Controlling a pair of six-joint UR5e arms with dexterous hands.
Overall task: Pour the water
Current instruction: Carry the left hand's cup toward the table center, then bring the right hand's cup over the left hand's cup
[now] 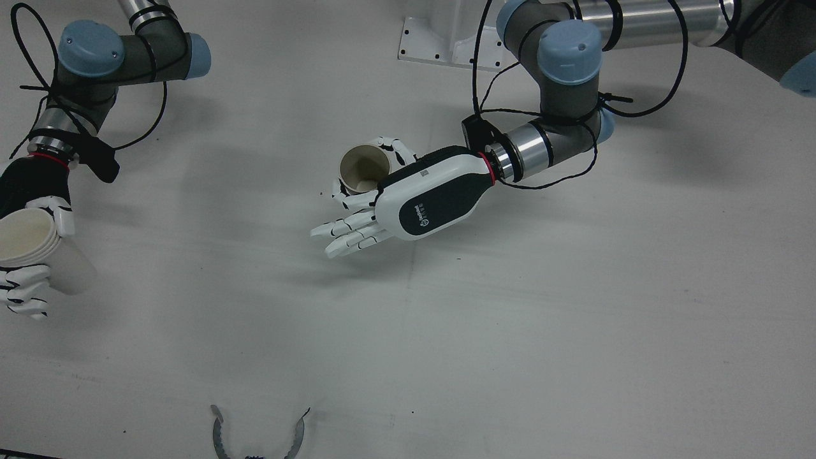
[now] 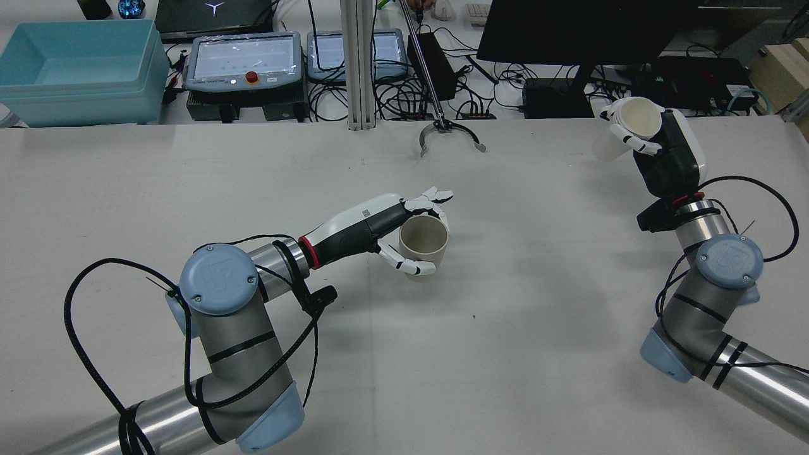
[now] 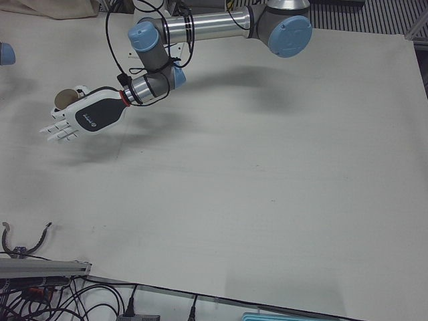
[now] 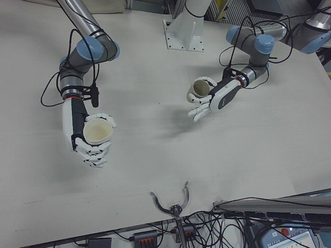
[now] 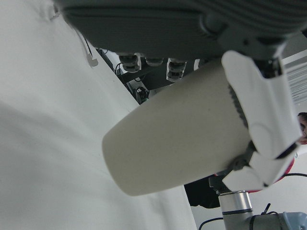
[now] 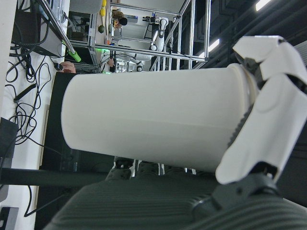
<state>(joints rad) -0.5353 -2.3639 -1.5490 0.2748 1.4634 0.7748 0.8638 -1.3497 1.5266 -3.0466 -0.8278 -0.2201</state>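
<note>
My left hand [image 1: 417, 201] is shut on a beige paper cup [image 1: 363, 167] near the table's middle. Its thumb and one finger wrap the cup while the other fingers [image 1: 347, 233] stretch out flat. The rear view shows that cup [image 2: 425, 243] upright with its mouth open, and the left hand view shows its wall [image 5: 177, 139] just above the table. My right hand [image 2: 670, 155] is shut on a white cup [image 2: 635, 123], raised and tilted at the table's far right corner. That white cup [image 1: 35, 248] is at the left edge of the front view.
A metal claw tool [image 1: 258, 440] lies at the operators' edge of the table. Behind that edge stand a blue bin [image 2: 76, 69], two teach pendants [image 2: 243, 60] and tangled cables. A white mount plate [image 1: 440, 44] sits between the arms' pedestals.
</note>
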